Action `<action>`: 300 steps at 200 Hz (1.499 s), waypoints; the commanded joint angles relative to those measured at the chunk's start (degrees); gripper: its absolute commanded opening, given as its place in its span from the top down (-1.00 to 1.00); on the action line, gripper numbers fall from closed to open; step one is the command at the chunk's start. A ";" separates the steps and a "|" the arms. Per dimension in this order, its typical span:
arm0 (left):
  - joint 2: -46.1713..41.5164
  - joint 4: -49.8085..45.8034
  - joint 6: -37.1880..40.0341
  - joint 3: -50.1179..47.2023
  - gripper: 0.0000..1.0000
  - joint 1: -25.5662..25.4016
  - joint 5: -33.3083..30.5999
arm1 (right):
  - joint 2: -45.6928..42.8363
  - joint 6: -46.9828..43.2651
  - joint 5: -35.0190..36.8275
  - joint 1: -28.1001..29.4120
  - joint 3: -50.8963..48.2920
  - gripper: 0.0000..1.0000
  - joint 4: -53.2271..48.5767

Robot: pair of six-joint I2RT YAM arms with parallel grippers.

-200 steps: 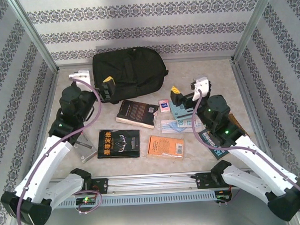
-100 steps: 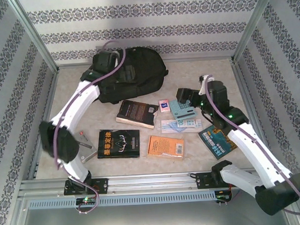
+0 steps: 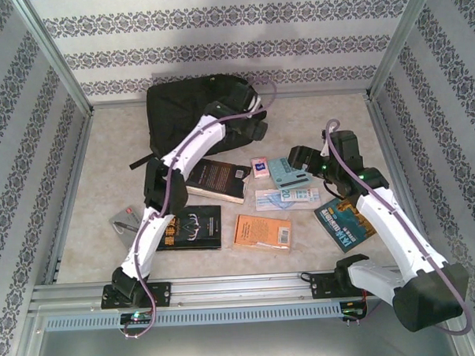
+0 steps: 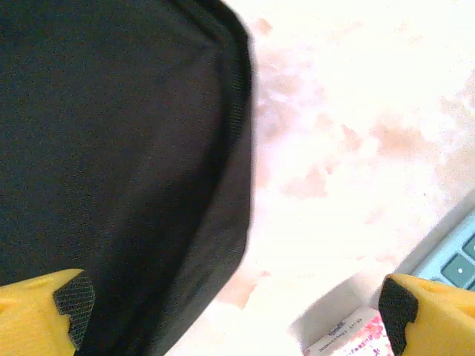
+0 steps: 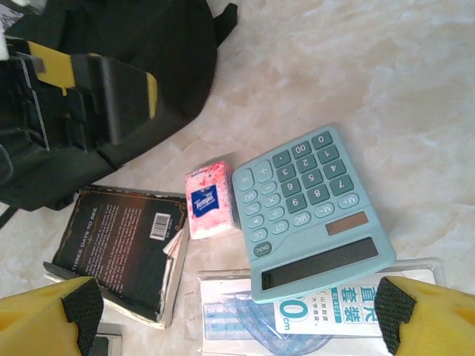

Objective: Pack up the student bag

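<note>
Big black bag (image 3: 179, 109) at the back of the table (image 3: 111, 176), lying flat, close to the back wall. Left gripper (image 3: 253, 128) up over the right edge of the bag, opened wide, holding nothing. Through the left wrist camera, yellow fingertips (image 4: 44, 315) far apart, dark bag cloth on one side and pale table on the other.

Right gripper (image 3: 300, 158) opened wide too, holding nothing, hanging above a blue-green calculator (image 5: 312, 211). Small pink tissue pack (image 5: 209, 199) just beside the calculator. Black book (image 5: 122, 248) next to the tissue pack, near the bag. Clear ruler packet (image 5: 319, 315) partly under the calculator.

Nearer the arms, another black book with bright letters (image 3: 188, 226), an orange book (image 3: 263, 231) beside it, and a blue book (image 3: 338, 221) by the right arm.
</note>
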 commanded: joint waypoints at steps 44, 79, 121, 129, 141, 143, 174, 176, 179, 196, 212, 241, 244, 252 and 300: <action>7.85 6.57 14.56 5.83 -0.24 -1.72 -10.91 | 0.12 2.42 -3.72 -0.44 1.13 -0.75 2.29; 7.77 9.57 17.33 3.78 0.60 -1.55 -13.59 | -0.17 2.41 -4.11 -0.35 1.81 -0.59 2.07; 2.26 9.77 22.16 -1.89 0.96 -1.46 -8.49 | -0.93 2.03 -3.21 0.06 1.87 -0.59 2.05; 0.70 8.95 23.19 -3.47 0.95 -1.46 -7.28 | -0.93 1.97 -2.28 0.42 2.31 -0.63 1.87; -2.22 8.89 24.02 -6.66 0.98 -1.39 -6.26 | -0.73 2.20 -0.49 0.83 3.36 -0.66 0.20; -2.75 8.98 24.13 -7.33 0.99 -1.42 -5.99 | -0.80 2.26 -0.31 0.81 3.49 -0.66 0.12; -12.17 15.72 28.22 -18.82 1.00 -1.04 -6.70 | -2.88 3.12 1.06 1.22 3.59 -0.63 -0.14; -12.80 16.38 28.68 -19.73 1.00 -1.02 -6.81 | -2.94 3.11 1.11 1.15 3.61 -0.62 -0.28; -13.83 17.34 29.35 -21.12 1.00 -1.02 -6.78 | -3.07 3.12 1.27 1.10 3.70 -0.62 -0.45; -19.68 21.81 32.46 -29.10 1.00 -1.02 -4.59 | -3.92 3.70 2.91 1.13 3.83 -0.62 -0.94; -24.95 22.01 33.82 -34.05 1.00 -0.72 -0.46 | -4.75 4.64 4.14 0.81 4.22 -0.63 -1.73; -31.95 20.91 32.87 -38.88 1.00 1.76 6.66 | -4.70 5.80 2.93 0.51 5.72 -0.65 -2.56; -32.60 20.92 32.82 -39.40 1.00 2.07 7.03 | -4.72 5.94 2.80 0.46 5.80 -0.65 -2.67; -34.40 21.54 32.98 -41.30 1.00 2.47 7.73 | -4.71 6.29 2.59 0.47 5.96 -0.66 -2.64; -42.83 25.27 34.96 -51.45 1.00 3.00 8.53 | -3.16 8.97 -0.86 0.43 6.19 -0.67 -1.36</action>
